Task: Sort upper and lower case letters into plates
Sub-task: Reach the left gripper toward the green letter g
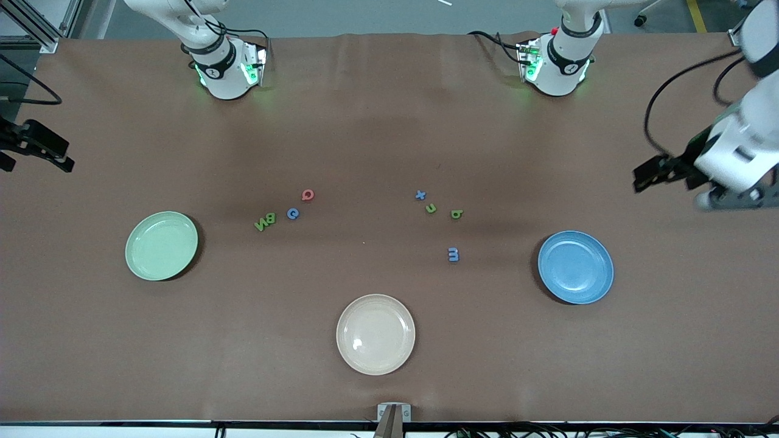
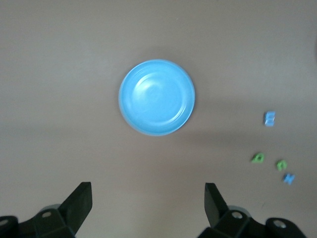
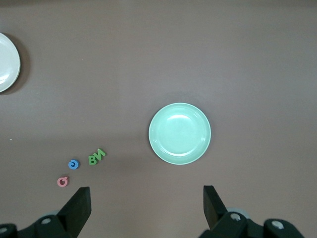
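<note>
Lying loose mid-counter between the green plate point(image 1: 161, 246) and blue plate point(image 1: 575, 267) are two clusters of letters point(image 1: 292, 213), both plates empty. Left gripper point(image 2: 148, 201) and right gripper point(image 3: 147, 203) are hovering spread above their plates. Tiny flat letters risk slipping or being misread.

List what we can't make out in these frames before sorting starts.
- Right end effector: front view cuts it off at the frame edge; the wrist view shows open fingers only.
- Left end effector: front view shows it end-on and dark, so its fingers can't be separated.
- Beige plate: cropped by the right wrist view's edge.
- Letter group near the blue plate: blurred in the left wrist view.
</note>
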Robot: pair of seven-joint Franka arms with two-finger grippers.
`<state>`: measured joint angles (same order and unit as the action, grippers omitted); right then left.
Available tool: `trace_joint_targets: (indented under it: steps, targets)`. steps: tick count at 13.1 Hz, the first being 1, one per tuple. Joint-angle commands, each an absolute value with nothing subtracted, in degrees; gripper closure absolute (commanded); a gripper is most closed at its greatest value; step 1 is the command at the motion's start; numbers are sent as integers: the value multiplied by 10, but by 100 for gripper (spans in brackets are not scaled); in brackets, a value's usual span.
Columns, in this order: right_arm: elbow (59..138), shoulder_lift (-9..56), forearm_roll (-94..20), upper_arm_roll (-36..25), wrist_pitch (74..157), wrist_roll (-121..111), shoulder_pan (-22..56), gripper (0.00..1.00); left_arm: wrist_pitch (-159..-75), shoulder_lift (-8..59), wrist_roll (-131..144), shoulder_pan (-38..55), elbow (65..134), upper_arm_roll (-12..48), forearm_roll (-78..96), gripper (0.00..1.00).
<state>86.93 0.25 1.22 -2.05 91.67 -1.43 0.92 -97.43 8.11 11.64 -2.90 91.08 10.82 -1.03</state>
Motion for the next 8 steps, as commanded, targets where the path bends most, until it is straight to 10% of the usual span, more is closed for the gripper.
trace_joint_targets:
  steps: [1, 8]
  targets:
    - [858, 25, 10, -22, 931, -4, 40, 0, -1013, 150, 191, 19, 888, 113, -16, 0]
    - [866, 90, 17, -22, 947, -11, 72, 0, -1261, 211, 359, 139, 1047, 116, -39, 0]
